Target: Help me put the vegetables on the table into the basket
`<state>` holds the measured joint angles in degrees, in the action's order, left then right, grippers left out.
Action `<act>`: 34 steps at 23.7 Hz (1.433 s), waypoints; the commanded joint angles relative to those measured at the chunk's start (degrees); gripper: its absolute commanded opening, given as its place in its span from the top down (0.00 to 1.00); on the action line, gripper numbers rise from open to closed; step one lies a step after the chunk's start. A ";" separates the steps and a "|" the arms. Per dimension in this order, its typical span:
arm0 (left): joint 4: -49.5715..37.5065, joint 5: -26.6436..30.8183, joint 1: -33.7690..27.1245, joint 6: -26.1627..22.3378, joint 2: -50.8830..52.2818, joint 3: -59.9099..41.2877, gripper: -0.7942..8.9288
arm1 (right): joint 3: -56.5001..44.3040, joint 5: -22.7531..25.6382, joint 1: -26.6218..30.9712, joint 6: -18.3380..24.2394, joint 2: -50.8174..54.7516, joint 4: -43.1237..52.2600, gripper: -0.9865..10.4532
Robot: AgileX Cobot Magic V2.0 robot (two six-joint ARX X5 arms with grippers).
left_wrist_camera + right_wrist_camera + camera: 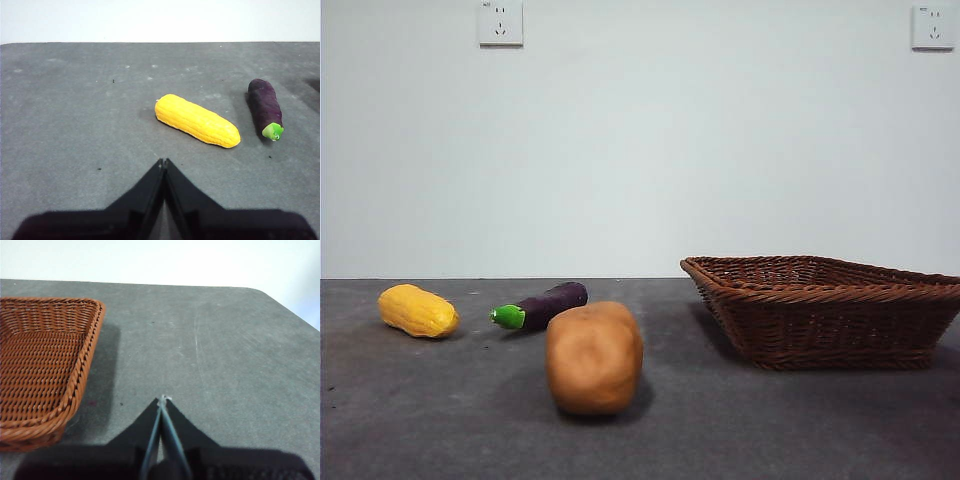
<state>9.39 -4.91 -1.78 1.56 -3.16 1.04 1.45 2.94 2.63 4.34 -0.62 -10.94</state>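
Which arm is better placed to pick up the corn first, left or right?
Left. Its shut hand faces the corn and the eggplant; the right hand is beside the basket, with no vegetable in its view.

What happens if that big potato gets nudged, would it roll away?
The potato looks rounded and lies on its side on the table, so a nudge would probably roll it a little. Its lumpy, oblong shape suggests a short wobbling roll, not a long one.

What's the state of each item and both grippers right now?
corn cob: lying on table, untouched
eggplant: lying on table beside the corn
potato: on table, outside basket
basket: upright, visible part empty
left gripper: shut, holding nothing
right gripper: shut, holding nothing
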 commanded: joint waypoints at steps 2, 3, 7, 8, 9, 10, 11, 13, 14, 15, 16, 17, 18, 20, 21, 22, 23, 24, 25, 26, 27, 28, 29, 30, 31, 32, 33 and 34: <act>-0.39 0.00 -0.17 0.17 -0.02 -0.59 0.92 | -0.55 -0.87 0.02 -2.08 0.13 0.17 0.91; -0.42 -0.02 -0.17 0.17 -0.02 -0.57 0.92 | -0.55 -1.11 0.02 -3.39 0.13 0.20 0.91; -0.39 -0.02 -0.17 0.17 -0.02 -0.57 0.92 | -0.55 -1.46 0.02 -9.01 0.13 0.20 0.91; -0.37 -0.02 -0.17 0.20 -0.02 -0.59 0.92 | -0.55 -1.53 0.02 -10.91 0.11 0.20 0.91; -0.31 -0.04 -0.17 0.28 -0.02 -0.57 0.92 | -0.55 -1.53 0.00 -12.87 0.13 0.20 0.91; -0.15 -0.04 -0.17 0.59 -0.02 -0.59 0.92 | -0.55 -1.53 0.02 -14.53 0.13 0.17 0.91; -0.02 -0.04 -0.17 1.16 -0.02 -0.57 0.92 | -0.55 -1.53 0.02 -16.24 0.11 0.17 0.91; -0.02 -0.02 -0.17 1.73 -0.20 -0.57 0.92 | -0.55 -1.53 0.02 -18.45 0.11 0.11 0.91; -0.02 -0.02 -0.17 1.73 -0.42 -0.57 0.92 | -0.55 -1.53 0.02 -19.10 0.11 0.13 0.91; -0.02 -0.04 -0.17 1.84 -0.66 -0.57 0.92 | -0.55 -1.66 0.02 -19.47 0.11 0.11 0.91; -0.02 -0.02 -0.17 2.16 -0.92 -0.57 0.92 | -0.55 -2.27 0.02 -19.82 0.11 0.15 0.91; -0.02 -0.02 -0.17 2.80 -1.29 -0.57 0.92 | -0.55 -3.17 0.02 -19.80 0.11 0.17 0.91; -0.02 -0.02 -0.17 3.54 -1.62 -0.57 0.92 | -0.55 -4.26 0.00 -19.85 0.11 0.22 0.92; -0.02 0.00 -0.17 3.89 -2.19 -0.57 0.92 | -0.52 -6.69 0.00 -20.57 0.09 0.31 0.92; -0.02 0.02 -0.17 3.89 -2.69 -0.57 0.92 | -0.46 -7.32 0.00 -21.49 0.09 0.24 0.92; -0.02 0.00 -0.17 3.89 -3.13 -0.57 0.92 | -0.44 -7.52 0.00 -22.43 0.07 0.22 0.92; -0.02 -0.02 -0.17 3.89 -3.72 -0.52 0.92 | -0.33 -7.52 0.00 -23.34 0.02 0.15 0.92; -0.22 0.00 -0.17 3.89 -4.39 -0.50 0.92 | -0.22 -7.52 0.00 -23.98 0.02 0.15 0.92; -0.46 0.00 -0.17 3.98 -4.98 -0.50 0.92 | -0.09 -7.52 0.00 -23.98 0.02 0.15 0.92; -0.94 -0.02 -0.17 4.22 -5.70 -0.50 0.92 | 0.15 -7.52 0.00 -24.11 0.00 0.15 0.92; -1.57 0.00 -0.17 4.33 -6.56 -0.50 0.92 | 0.39 -7.63 0.00 -24.26 -0.09 0.13 0.92; -2.25 0.00 -0.17 4.37 -7.30 -0.50 0.92 | 0.66 -7.67 0.00 -24.33 -0.31 0.13 0.92; -3.23 -0.02 -0.17 4.55 -8.39 -0.50 0.92 | 1.07 -7.69 0.00 -24.46 -0.68 -0.04 0.92; -4.00 -0.02 -0.17 4.85 -9.29 -0.44 0.92 | 1.53 -7.67 0.00 -25.20 -1.16 -0.35 0.92; -4.68 -0.04 -0.17 5.09 -10.19 -0.26 0.92 | 2.10 -7.67 0.00 -26.12 -1.81 -0.94 0.92; -5.27 -0.02 -0.17 5.73 -11.50 0.22 0.92 | 2.84 -7.72 0.00 -27.23 -2.86 -1.33 0.92; -5.53 -0.02 -0.17 5.99 -12.55 0.79 0.92 | 3.43 -8.17 0.00 -27.74 -3.82 -1.49 0.92; -5.60 -0.02 -0.17 6.01 -13.68 1.55 0.92 | 4.09 -8.90 0.00 -28.37 -4.96 -1.55 0.92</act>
<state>4.64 -4.91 -1.78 6.72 -16.49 1.85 4.99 -5.63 2.63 -22.00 -5.17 -12.67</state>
